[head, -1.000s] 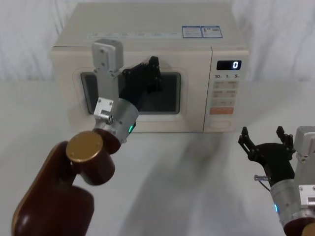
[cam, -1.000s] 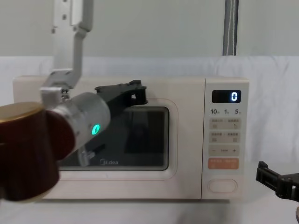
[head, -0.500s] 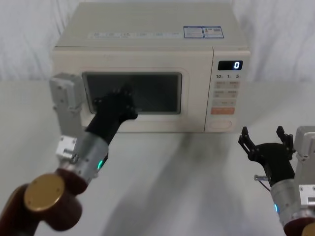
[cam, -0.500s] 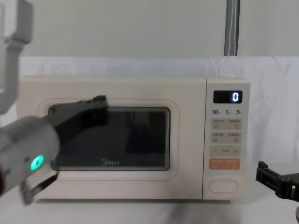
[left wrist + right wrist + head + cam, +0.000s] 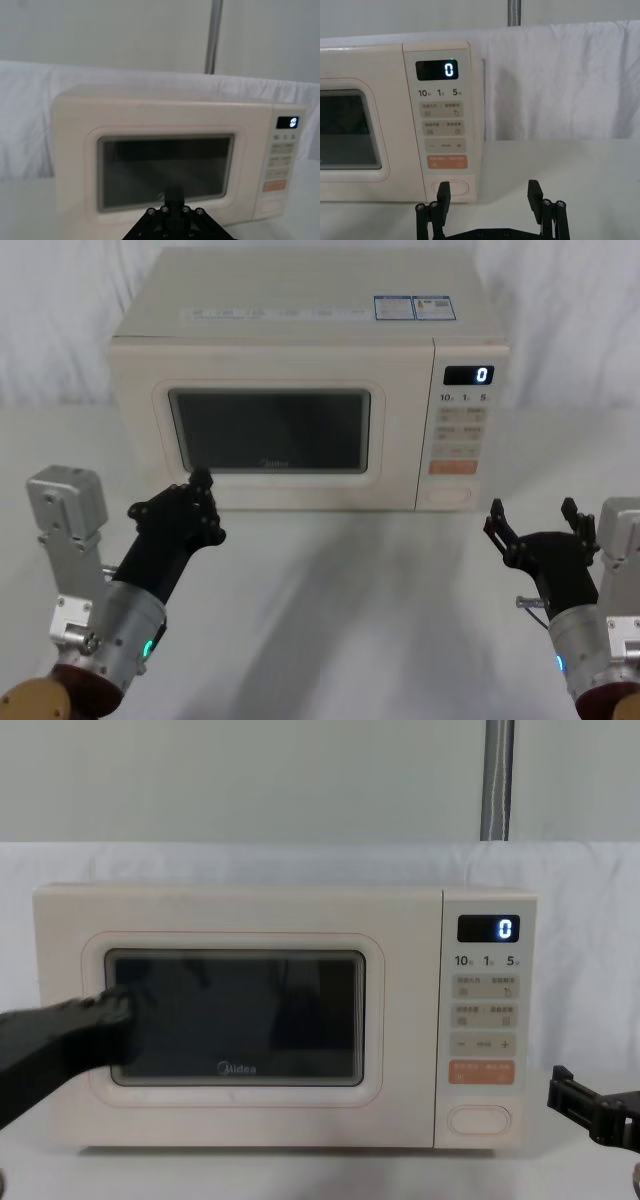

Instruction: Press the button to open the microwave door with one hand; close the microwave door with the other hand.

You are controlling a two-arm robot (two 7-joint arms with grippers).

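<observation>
Cream and boxy, the microwave (image 5: 300,380) sits at the far middle of the white table (image 5: 350,610), and its microwave door (image 5: 270,425), a smooth panel with a rounded dark glass window, lies flush and closed. Near left, the black left gripper (image 5: 200,502) hangs clear of the door with its fingers pressed together on nothing. Near right, the right gripper (image 5: 535,521) rests low before the control panel (image 5: 460,430), fingers spread apart and empty.
</observation>
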